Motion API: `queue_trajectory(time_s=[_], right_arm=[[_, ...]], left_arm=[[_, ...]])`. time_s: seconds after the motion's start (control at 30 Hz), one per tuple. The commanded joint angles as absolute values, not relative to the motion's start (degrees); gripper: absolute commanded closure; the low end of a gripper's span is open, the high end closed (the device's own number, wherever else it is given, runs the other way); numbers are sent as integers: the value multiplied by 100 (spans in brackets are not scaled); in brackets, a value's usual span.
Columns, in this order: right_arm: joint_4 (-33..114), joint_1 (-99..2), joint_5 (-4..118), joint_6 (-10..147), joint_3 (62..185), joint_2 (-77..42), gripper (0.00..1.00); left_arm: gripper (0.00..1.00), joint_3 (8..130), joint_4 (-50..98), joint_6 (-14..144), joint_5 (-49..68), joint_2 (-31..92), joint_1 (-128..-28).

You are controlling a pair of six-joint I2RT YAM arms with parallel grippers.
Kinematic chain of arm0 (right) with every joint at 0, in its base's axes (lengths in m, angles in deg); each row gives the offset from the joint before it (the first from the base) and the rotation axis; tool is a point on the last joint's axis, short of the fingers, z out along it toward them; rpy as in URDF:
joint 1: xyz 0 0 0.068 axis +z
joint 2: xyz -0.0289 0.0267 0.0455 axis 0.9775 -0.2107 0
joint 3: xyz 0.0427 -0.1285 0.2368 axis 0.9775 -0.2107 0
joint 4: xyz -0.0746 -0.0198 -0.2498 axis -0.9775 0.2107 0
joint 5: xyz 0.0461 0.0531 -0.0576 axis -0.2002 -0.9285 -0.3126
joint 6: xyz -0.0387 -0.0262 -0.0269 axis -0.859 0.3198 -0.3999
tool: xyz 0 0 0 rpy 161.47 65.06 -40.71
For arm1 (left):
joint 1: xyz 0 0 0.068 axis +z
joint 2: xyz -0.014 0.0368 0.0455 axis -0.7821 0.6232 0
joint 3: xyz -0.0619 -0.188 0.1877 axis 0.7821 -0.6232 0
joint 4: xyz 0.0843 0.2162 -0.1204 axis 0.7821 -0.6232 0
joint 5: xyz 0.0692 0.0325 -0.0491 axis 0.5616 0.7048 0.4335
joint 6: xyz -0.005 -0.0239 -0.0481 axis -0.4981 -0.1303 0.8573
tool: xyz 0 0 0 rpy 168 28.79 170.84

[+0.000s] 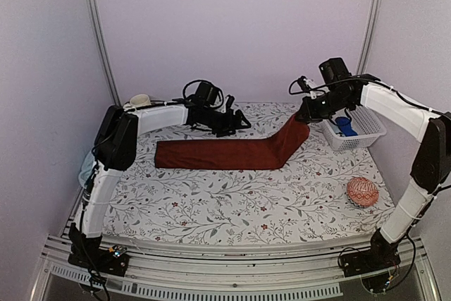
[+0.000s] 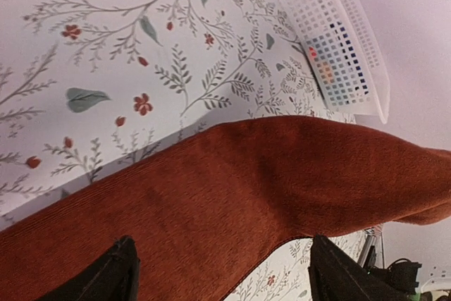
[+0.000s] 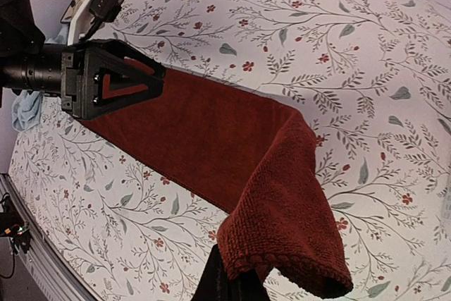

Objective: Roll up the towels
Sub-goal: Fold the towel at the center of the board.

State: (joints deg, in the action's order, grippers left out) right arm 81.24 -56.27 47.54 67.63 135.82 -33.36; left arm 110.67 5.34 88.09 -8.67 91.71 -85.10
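The dark maroon towel (image 1: 218,154) lies as a long folded strip across the floral table, and its right end is raised off the surface. My right gripper (image 1: 304,113) is shut on that raised end (image 3: 282,244), pinching the hem at the bottom of the right wrist view. My left gripper (image 1: 236,123) hovers open over the strip's far edge near its middle, fingers wide apart above the cloth (image 2: 232,188) and not touching it. A bunched pale blue towel (image 1: 86,168) sits at the table's left edge behind the left arm, and it also shows as the pale blue towel (image 3: 27,109) in the right wrist view.
A white mesh basket (image 1: 369,130) stands at the back right with a bright blue object (image 1: 345,126) inside. An orange-pink patterned ball (image 1: 362,192) rests on the right front of the table. A white object (image 1: 139,99) lies at the back left corner.
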Motion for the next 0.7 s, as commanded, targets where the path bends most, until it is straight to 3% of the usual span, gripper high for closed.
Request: queue_trajectory(time_s=[0.0, 0.27, 0.67], right_arm=[[8499, -5921, 5355, 6580, 13480, -2955, 98], [8564, -6507, 6009, 6572, 13291, -2986, 98], [8630, -7135, 6424, 6510, 12996, -2954, 98]], left_arm=[[19, 11756, 720, 9238, -1454, 9745, -8744], [16, 11739, 1031, 9452, -1619, 9967, -8837], [3, 10656, 692, 8798, -1403, 8897, -8695]])
